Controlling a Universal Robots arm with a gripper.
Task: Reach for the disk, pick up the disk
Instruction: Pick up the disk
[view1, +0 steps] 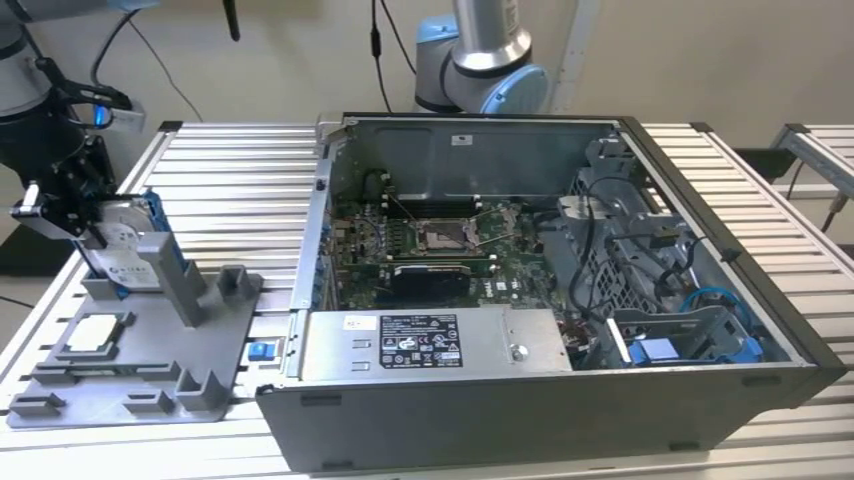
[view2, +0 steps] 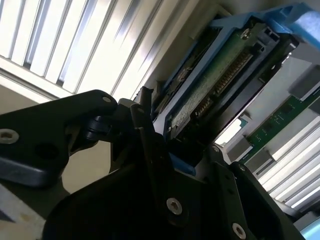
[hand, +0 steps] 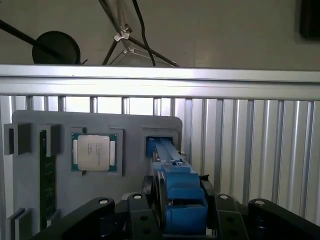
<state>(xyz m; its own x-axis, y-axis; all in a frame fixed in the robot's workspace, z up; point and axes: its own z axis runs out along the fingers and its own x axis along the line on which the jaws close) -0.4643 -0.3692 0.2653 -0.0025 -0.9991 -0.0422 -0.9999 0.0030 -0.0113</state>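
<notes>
The claw (hand: 181, 212) is clamped on the disk (view1: 128, 248), closed against both sides of its blue frame. The disk stands on edge in a slot of the grey tray (view1: 147, 372) on the desk (view1: 227, 170), at the exterior view's left. It is beside the open computer (view1: 534, 405). A chip (hand: 92, 152) lies in the tray.

Slatted aluminium table (view1: 227, 190) carries two things side by side: open grey metal computer case (view1: 534, 410) toward the exterior view's right, flat grey plastic fixture tray (view1: 147, 385) just beside it on the left. Silver-and-blue framed disk (view1: 131, 245) stands on edge in a slot at the tray's far end, black gripper (hand: 181, 195) clamped on both its sides. Small white-and-silver square chip (view1: 96, 332) lies flat in a tray recess, green memory strip (hand: 47, 175) beside it. Blue plastic bay (view1: 681, 345) sits inside the case.
</notes>
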